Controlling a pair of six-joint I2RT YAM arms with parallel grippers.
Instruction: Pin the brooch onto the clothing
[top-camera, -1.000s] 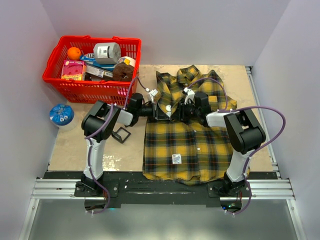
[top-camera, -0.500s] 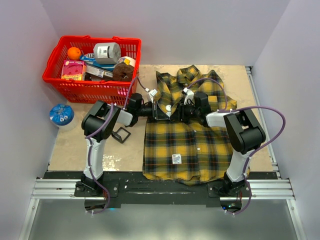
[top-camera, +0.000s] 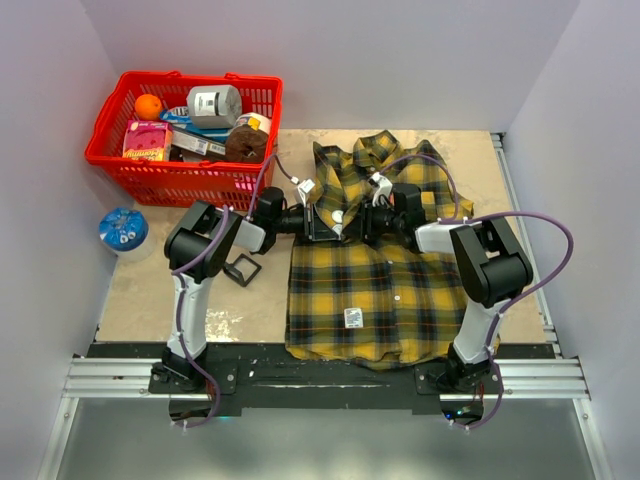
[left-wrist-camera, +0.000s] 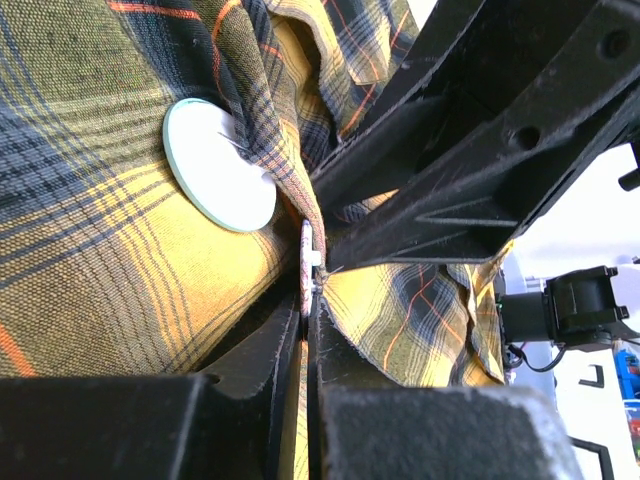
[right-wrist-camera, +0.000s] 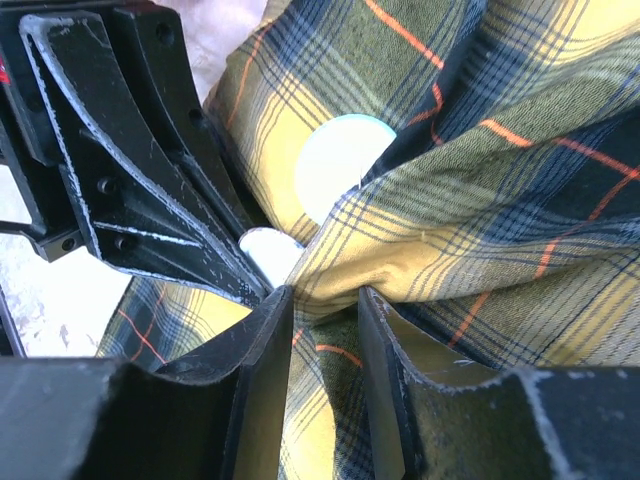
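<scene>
The clothing (top-camera: 370, 290), a yellow-and-dark plaid shirt, lies flat with its collar at the far side. Both grippers meet over its chest. My left gripper (top-camera: 333, 222) is shut on a thin white piece of the brooch (left-wrist-camera: 307, 255), held edge-on at the fingertips (left-wrist-camera: 310, 290) against a raised fold. A larger round white disc (left-wrist-camera: 218, 165) sits half under that fold, also seen as the disc (right-wrist-camera: 335, 160) in the right wrist view. My right gripper (top-camera: 353, 222) faces the left one. Its jaws (right-wrist-camera: 325, 300) stand part open at a bunched fold of the clothing (right-wrist-camera: 450, 230), with the white piece (right-wrist-camera: 268, 250) just beyond.
A red basket (top-camera: 120, 158) of groceries stands at the far left. A round blue object (top-camera: 123, 229) lies beside the left arm. A small black square frame (top-camera: 243, 268) rests on the table left of the shirt. Walls close in both sides.
The right jaws have narrowed on the cloth fold, and the right wrist has shifted slightly right. The left gripper has stayed shut in place.
</scene>
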